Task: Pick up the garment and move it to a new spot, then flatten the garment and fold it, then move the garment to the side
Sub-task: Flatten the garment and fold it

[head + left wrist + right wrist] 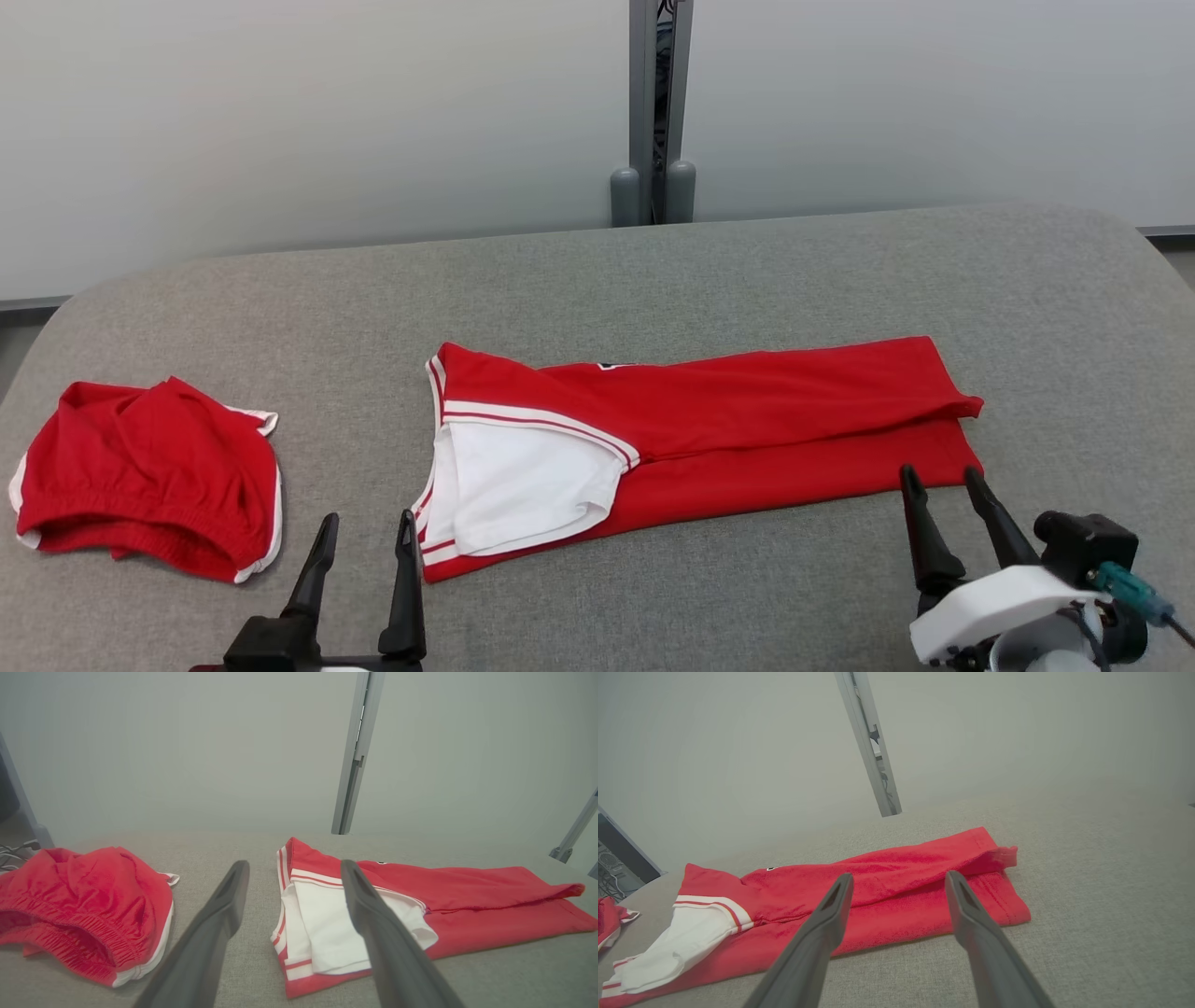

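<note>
1. Garment (747,420): a red knit top with red-and-white striped trim. It lay at the middle of the grey padded surface (653,271), folded lengthwise into 1 long band. A white panel (532,485) lay exposed at its left end.
2. Left gripper (367,516): its 2 fingers were spread and held nothing. It sat just beside the band's near left corner. It did not touch the cloth.
3. Right gripper (938,471): its 2 fingers were spread and held nothing. The tips stood at the near edge of the band's right end, clear of the cloth too.
4. Handling, as judged: light, soft and limp, with no stiffness to carry its own shape. Lifted from 1 point it would likely sag and unfold. The stacked layers looked free to slide over each other.
5. Loose upper flap (1004,856): at the right end it curled up off the layer beneath, so a shallow pinch might catch that layer alone.
6. Hold points, as judged: the 2 short ends, 1 per gripper, each pinch deep enough to take every layer.
7. Red shorts (149,476): bunched at the far left of the surface, well apart from the garment.
</note>
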Tool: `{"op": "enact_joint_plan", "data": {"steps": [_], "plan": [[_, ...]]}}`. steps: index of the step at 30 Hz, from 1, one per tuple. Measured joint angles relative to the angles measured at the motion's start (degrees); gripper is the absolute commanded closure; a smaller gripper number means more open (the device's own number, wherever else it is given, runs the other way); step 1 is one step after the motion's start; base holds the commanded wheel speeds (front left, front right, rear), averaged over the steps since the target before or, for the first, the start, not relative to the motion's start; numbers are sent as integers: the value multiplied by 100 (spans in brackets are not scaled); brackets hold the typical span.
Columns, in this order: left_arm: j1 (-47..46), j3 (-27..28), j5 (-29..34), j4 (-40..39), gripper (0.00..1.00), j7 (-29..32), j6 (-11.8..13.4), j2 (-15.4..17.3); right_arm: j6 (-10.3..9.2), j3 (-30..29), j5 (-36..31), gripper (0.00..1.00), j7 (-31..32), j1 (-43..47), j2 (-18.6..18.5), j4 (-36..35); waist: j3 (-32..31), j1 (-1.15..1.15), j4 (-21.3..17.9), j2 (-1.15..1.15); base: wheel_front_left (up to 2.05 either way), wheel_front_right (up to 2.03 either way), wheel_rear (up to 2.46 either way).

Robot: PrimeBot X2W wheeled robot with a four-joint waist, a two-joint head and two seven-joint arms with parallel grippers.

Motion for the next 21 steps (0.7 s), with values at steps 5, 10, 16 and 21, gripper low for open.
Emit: {"op": "enact_joint_plan", "data": {"steps": [5, 10, 16, 21], "plan": [[-29, -75, 85, 11, 0, 0, -32, 0, 0, 198, 744, 0, 2, -690, -266, 944, 163, 0, 84, 0, 0, 0, 0], [-235, -112, 159, 25, 0, 0, -83, -1, 0, 203, 1141, 0, 90, -1397, -565, 1647, 392, 0, 170, 0, 0, 0, 0], [-420, -175, 207, 67, 0, 0, -125, 0, 0, -92, 1333, 0, 108, -2343, -906, 2784, 763, 0, 325, 0, 0, 0, 0], [-608, -233, 231, 101, 0, 0, -151, 1, -1, -92, 1281, 0, 167, -2853, -940, 3522, 1059, 0, 439, 0, 0, 0, 0]]}}
